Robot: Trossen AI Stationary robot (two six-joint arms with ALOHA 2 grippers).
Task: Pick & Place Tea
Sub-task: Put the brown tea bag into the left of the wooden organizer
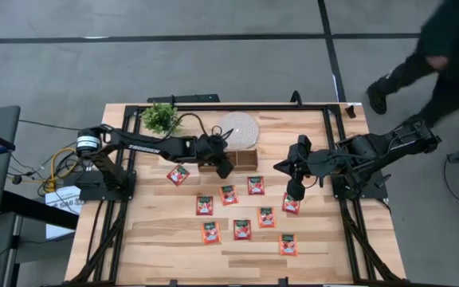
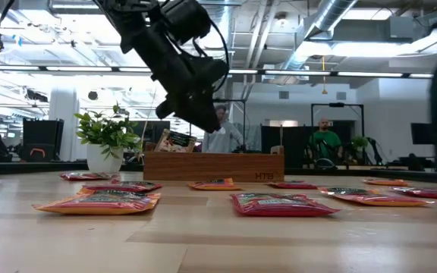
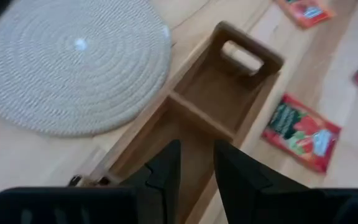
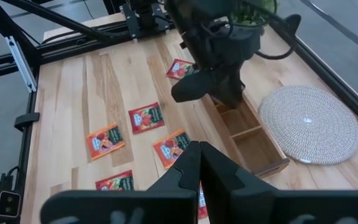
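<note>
Red sachets (image 1: 242,229), seemingly clear of fingers (image 3: 166,171).

This is a robotics lab or open-plan engineering workspace. Beyond the left gripper (image 2: 196,114), across the light wooden plank table (image 2: 218,243), the room opens into a large hall with exposed silver ventilation ducts (image 2: 340,19) and pipes overhead, bright strip lighting and dark computer monitors (image 2: 40,136) on desks. Two people (image 2: 325,140) stand far behind that gripper. Around both grippers the table is bolted into a black metal frame (image 1: 237,106) standing on a grey tiled floor (image 1: 213,56). A person in dark clothing (image 1: 429,56) walks past, out beyond the right gripper (image 1: 293,191), and loose cables (image 1: 46,171) trail beside the left arm's base.
</note>
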